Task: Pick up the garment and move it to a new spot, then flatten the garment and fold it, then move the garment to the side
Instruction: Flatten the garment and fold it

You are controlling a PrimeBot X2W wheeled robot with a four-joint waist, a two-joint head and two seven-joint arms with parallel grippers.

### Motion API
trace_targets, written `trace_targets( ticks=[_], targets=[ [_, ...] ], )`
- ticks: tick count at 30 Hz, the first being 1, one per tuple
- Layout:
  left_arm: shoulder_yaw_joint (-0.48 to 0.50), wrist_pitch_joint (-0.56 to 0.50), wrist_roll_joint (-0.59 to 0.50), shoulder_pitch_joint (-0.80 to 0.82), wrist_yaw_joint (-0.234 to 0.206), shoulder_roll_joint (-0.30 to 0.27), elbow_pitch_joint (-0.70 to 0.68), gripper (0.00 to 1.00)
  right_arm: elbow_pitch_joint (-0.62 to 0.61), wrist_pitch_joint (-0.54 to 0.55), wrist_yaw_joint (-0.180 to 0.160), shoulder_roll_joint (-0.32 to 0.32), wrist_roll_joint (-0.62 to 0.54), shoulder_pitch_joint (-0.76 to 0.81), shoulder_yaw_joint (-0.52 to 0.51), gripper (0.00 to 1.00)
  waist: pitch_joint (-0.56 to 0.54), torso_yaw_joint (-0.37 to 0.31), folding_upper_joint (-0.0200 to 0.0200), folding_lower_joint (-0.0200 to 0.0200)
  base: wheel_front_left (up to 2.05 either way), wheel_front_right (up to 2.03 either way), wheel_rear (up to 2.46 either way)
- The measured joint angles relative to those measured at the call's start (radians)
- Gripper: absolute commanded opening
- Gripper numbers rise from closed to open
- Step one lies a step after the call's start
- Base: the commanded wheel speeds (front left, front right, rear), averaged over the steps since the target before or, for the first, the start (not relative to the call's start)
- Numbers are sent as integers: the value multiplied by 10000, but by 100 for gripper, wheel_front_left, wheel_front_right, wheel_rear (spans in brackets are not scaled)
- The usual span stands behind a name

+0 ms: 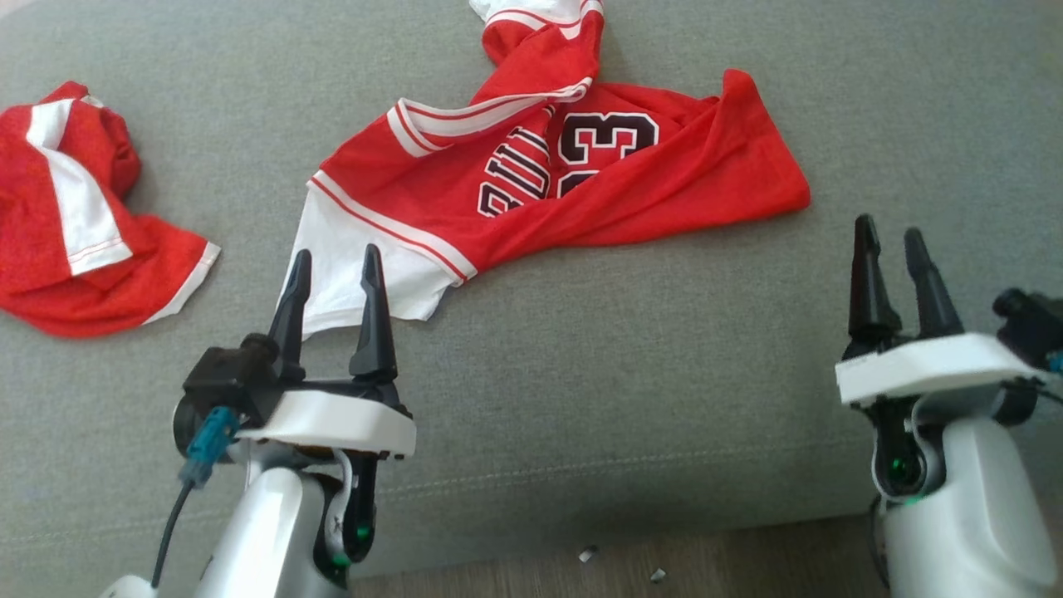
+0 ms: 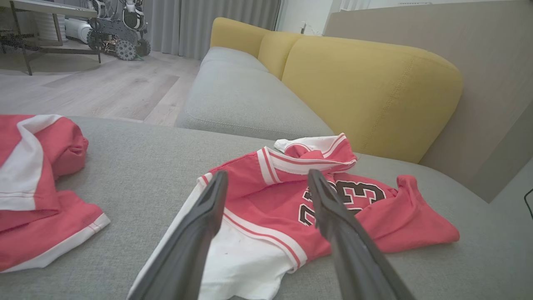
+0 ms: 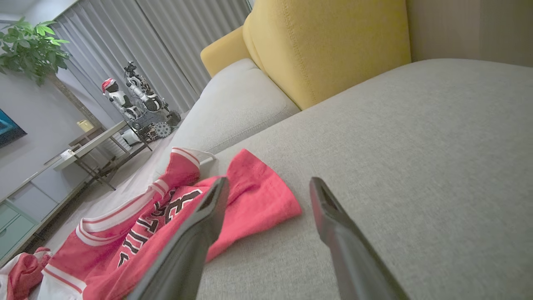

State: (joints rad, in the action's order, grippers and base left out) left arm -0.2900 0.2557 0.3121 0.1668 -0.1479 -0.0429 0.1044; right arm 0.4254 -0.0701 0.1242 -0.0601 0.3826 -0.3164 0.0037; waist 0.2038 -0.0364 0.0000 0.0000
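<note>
Left gripper (image 1: 335,252) is hovering nearest, fingers spread and empty, at the white hem of the red basketball jersey (image 1: 581,178). It is lying rumpled on the grey sofa seat (image 1: 598,374), stretching diagonally away toward the right. Right gripper (image 1: 889,226), likewise spread and empty, is standing farther off.

Head downward, wrists low; shared jersey (image 1: 689,178)

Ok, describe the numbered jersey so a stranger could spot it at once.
Start at the grey sofa seat in front of the robot. The jersey lies crumpled in its middle, just beyond the left gripper. Unlike the red-and-white garment off to the left, it bears black lettering and the number 23.
</note>
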Motion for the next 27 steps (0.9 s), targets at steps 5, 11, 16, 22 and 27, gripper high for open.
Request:
trace_targets(
  ticks=[5,11,16,22,27],
  targets=[
    [102,0,-50,-2,81,-2,192,100,-548,21,0,38,-10,295,82,100,41,-35,0,0,0,0,0],
    [134,0,-130,-23,71,0,782,100,-926,125,0,38,-10,295,161,100,13,-91,0,0,0,0,0],
    [453,0,-428,-18,-211,-12,2132,100,-1081,150,0,38,-2,320,314,100,41,-205,0,0,0,0,0],
    [1166,-2,-558,486,-646,-261,3618,100,-1231,134,0,40,10,324,564,100,254,-433,0,0,0,0,0],
    [1469,0,-554,1134,-708,-416,4633,100,-1237,52,0,40,59,324,686,100,413,-627,0,0,0,0,0]
  ],
)
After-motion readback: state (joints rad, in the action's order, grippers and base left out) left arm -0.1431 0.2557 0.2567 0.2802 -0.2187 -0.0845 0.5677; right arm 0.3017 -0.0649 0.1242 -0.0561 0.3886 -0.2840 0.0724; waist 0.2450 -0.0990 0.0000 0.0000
